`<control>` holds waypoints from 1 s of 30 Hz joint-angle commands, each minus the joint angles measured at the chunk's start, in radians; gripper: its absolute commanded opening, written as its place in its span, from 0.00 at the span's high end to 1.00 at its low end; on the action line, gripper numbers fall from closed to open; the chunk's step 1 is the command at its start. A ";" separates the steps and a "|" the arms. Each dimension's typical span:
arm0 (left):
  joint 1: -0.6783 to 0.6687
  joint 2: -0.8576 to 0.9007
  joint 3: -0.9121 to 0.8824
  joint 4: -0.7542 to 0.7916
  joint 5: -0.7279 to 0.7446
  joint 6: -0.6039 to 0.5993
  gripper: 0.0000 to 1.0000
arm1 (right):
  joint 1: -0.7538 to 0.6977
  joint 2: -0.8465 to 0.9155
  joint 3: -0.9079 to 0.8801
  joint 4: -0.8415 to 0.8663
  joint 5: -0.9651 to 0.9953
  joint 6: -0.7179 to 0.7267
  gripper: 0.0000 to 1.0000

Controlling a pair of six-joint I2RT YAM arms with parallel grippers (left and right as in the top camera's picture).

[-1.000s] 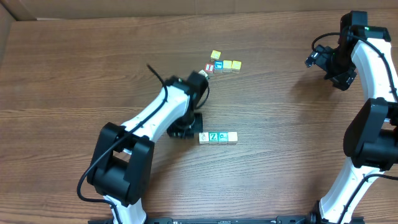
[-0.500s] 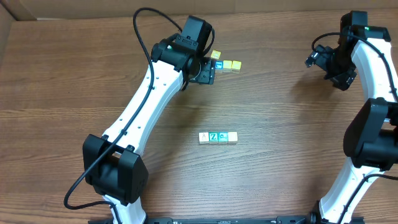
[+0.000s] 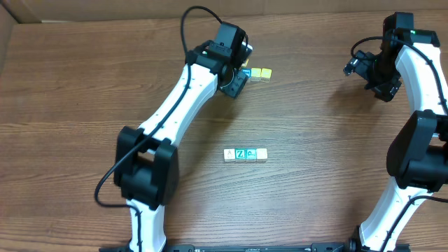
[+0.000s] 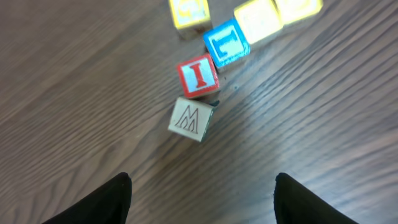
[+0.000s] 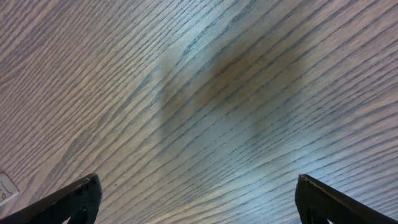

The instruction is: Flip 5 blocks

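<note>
table: brown wood grain
left arm: stretched to the far middle
right arm: far right, over bare wood
left gripper: fingers spread, nothing between them, above the far cluster
right gripper: fingers spread wide, empty
row of blocks: table middle, side by side, green Z among them
white M block: far cluster, just beside the red I cube
</note>
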 commanded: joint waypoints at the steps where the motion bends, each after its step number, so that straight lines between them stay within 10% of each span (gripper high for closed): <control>1: 0.010 0.076 0.016 0.016 0.012 0.109 0.32 | -0.001 -0.023 0.019 0.002 0.002 -0.007 0.00; 18: 0.036 0.231 0.016 0.153 0.002 0.164 0.31 | -0.001 -0.023 0.019 0.002 0.002 -0.007 0.00; 30: 0.037 0.231 0.016 0.179 0.002 0.149 0.60 | -0.001 -0.023 0.019 0.002 0.002 -0.006 0.00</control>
